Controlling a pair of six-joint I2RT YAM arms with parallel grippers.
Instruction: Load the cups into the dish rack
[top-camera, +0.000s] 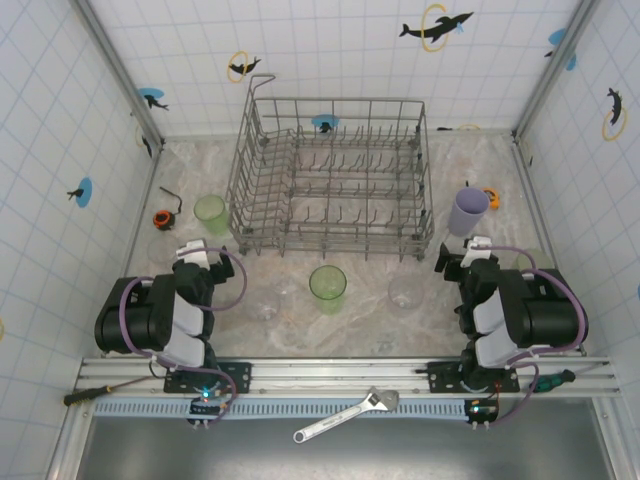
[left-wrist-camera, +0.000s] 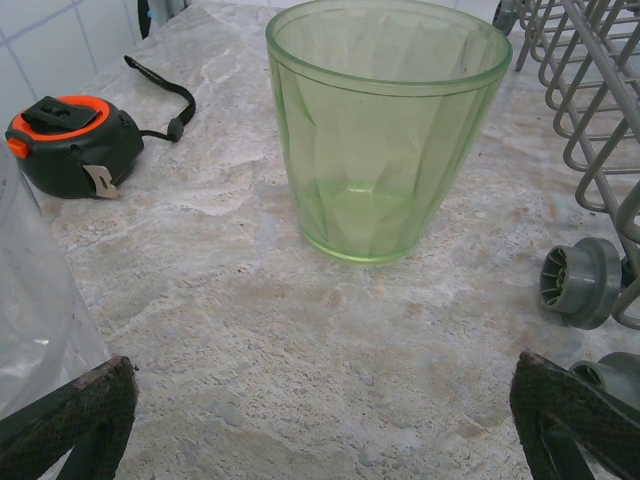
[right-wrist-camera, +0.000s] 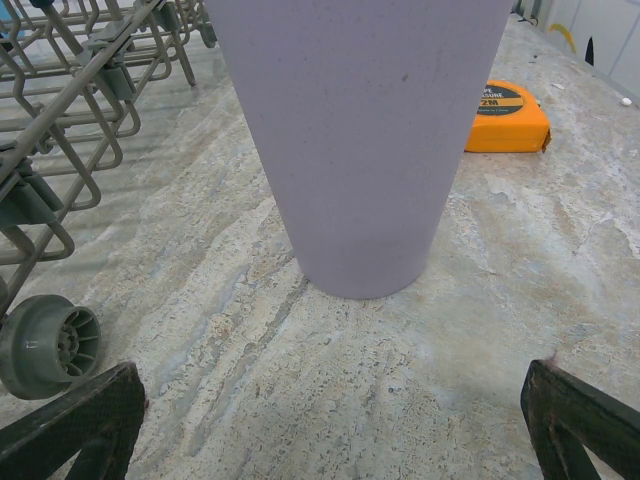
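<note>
The large grey wire dish rack (top-camera: 333, 190) stands mid-table. The left gripper (left-wrist-camera: 325, 420), fingers apart, faces a translucent green faceted tumbler (left-wrist-camera: 385, 130) at the rack's 8 o'clock. The right gripper (right-wrist-camera: 330, 420), fingers apart, faces an opaque lavender tumbler (right-wrist-camera: 360, 140) at 4 o'clock.

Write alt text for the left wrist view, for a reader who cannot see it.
A translucent green cup stands upright on the marbled table, ahead of the open fingers of the left gripper. A black and orange tape measure lies at left, the wire dish rack at right.
</note>
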